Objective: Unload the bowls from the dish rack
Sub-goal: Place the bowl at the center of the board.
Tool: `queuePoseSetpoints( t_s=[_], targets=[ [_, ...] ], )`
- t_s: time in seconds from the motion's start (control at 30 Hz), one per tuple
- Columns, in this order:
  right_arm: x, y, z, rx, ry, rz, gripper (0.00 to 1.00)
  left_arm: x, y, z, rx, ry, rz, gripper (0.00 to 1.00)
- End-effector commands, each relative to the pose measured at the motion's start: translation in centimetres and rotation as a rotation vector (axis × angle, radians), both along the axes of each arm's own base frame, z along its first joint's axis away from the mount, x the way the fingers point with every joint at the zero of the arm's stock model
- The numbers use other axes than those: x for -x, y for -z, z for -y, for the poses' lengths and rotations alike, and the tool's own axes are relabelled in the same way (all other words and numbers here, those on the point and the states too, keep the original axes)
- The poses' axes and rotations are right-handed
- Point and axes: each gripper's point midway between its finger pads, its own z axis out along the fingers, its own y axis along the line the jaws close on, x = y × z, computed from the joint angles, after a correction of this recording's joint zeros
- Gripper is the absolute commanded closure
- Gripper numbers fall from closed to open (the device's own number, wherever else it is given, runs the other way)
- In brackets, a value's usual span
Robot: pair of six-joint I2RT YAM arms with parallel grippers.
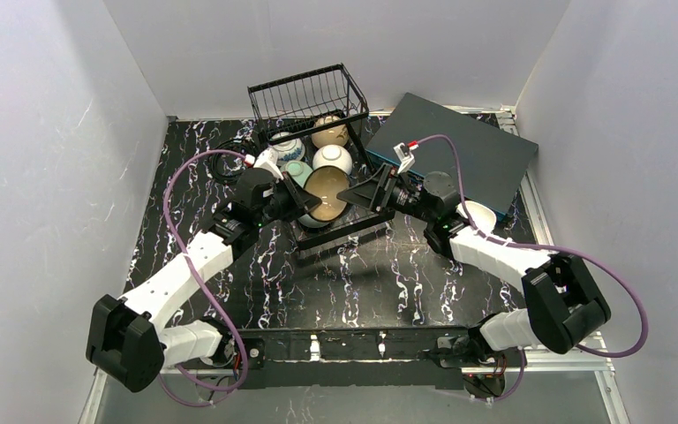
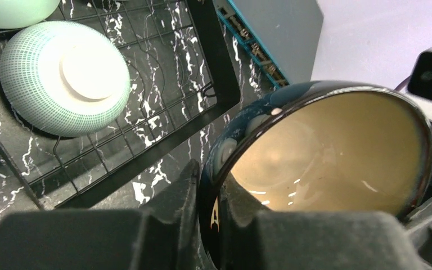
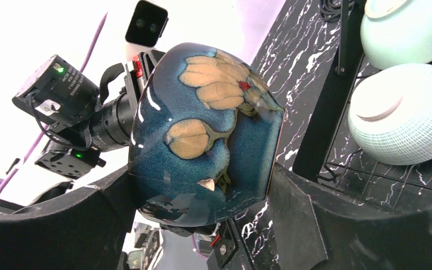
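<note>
white shells (image 1: 177, 278) on black joints (image 1: 124, 340), purple cables (image 1: 165, 212) along both arms, matte black wedge-shaped fingers (image 2: 169, 225)

rear right: flat grey-teal box (image 1: 468, 150), set askew | surface: black white-veined tabletop (image 1: 362, 283) | enclosed by white walls (image 1: 53, 132)

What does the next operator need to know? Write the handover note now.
Left gripper: shut on the teal bowl at its rim, held in the air by the dish rack's near end.
Right gripper: fingers bracket that bowl's outside; grip unclear.
Done: plain white bowl is out, beside the right arm.
Left: beige bowl, another white bowl, gridded white bowl, pale green bowl, blue-and-white bowl in the rack.
</note>
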Motion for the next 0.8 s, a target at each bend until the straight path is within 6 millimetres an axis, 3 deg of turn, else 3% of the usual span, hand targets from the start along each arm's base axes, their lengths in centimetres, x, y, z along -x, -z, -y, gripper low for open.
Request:
queuePoseSetpoints(
  t_s=[0.0, 0.13, 0.2, 0.3, 0.4, 0.53, 0.77],
  targets=[
    [1.1, -4.8, -0.2, -0.14, -0.033, 0.151, 0.99, 0.1, 0.8, -1.3, -0.045, -0.036, 0.008, 1.0],
    [1.2, -4.1, -0.3, -0.129, -0.037, 0.142, 0.99, 0.3, 0.8, -2.1, -0.071, -0.062, 0.008, 1.0],
    [1.1, -3.7, -0.3, -0.12, -0.031, 0.138, 0.89, 0.4, 0.6, -2.5, -0.08, -0.073, 0.015, 1.0],
    [0.9, -2.8, -0.1, -0.091, -0.012, 0.134, 0.65, 0.7, 0.3, -3.3, -0.101, -0.094, 0.022, 1.0],
    [0.5, -2.1, 0.1, -0.054, 0.012, 0.133, 0.34, 1.1, 0.3, -4.2, -0.126, -0.116, 0.028, 1.0],
    [0.2, -1.5, 0.5, 0.01, 0.046, 0.149, 0.04, 1.6, -0.1, -5.4, -0.168, -0.141, 0.035, 1.0],
    [-0.9, 0.0, 2.8, 0.235, 0.149, 0.215, 0.01, 2.3, -0.7, -8.2, -0.26, -0.203, 0.041, 1.0]
  ],
)
